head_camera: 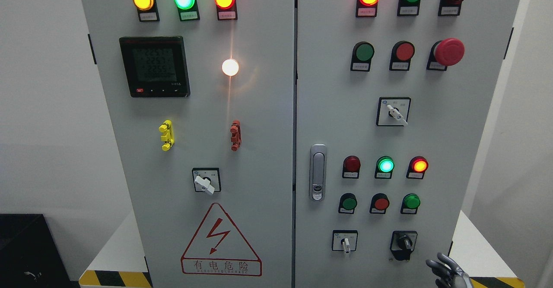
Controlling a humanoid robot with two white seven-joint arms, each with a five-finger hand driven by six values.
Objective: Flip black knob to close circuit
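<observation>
- Black knob (404,241) sits low on the cabinet's right door (432,141), near its bottom edge.
- Right hand (447,273) hovers just below-right, apart from it, fingers spread, empty.

Black knob (404,242) sits low on the right door, handle upright

Black knob (404,241) (grey cabinet (259,150))

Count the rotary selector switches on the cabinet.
4: white one on the left door; right door has white mid-height, white at bottom, and black knob beside it.
</observation>
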